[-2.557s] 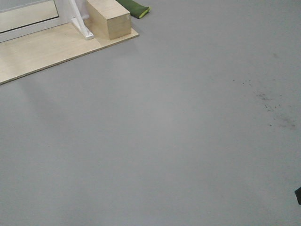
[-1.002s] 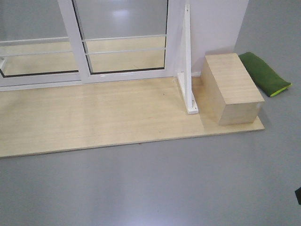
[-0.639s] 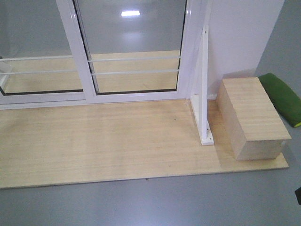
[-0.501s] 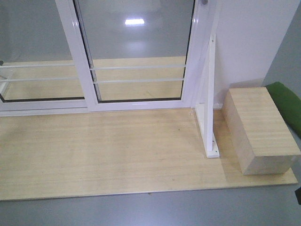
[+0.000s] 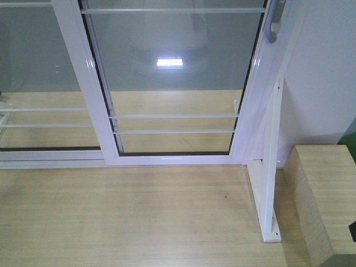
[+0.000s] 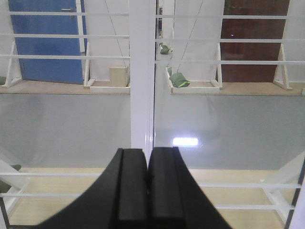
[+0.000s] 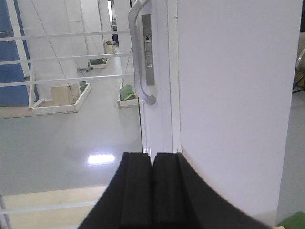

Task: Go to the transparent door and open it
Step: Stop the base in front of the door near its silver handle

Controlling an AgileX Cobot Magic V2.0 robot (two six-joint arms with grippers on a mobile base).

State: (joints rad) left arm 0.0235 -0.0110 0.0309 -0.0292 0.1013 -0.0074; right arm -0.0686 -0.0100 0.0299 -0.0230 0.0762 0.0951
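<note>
Left gripper (image 6: pixel 147 160): jaws fully closed, black pads pressed flat together, nothing btwn them, touching nothing. It faced the white centre stile (image 6: pixel 142 71) where the two glass panels met, w/ a clear gap to it.

Right gripper (image 7: pixel 152 162): same, jaws closed pad to pad, empty, no contact w/ anything. It pointed at the handle-side stile of the transparent door (image 7: pixel 161 119). The curved grey pull handle (image 7: pixel 137 52) sat higher in the wrist view, well apart from the fingers.

In the front view the door filled the centre: clear glass in a glossy white frame, two thin white bars low down, one more at the top edge, handle at upper right. It looked shut, its right stile against a white wall panel (image 5: pixel 325 78). A barred glass panel (image 5: pixel 33 67) stood to its left. Door frame stood on a pale wooden platform (image 5: pixel 139 217). At right a white brace (image 5: pixel 269 189) ran from the frame down to the platform, w/ a wooden block (image 5: pixel 325 194) just beside it.
</note>
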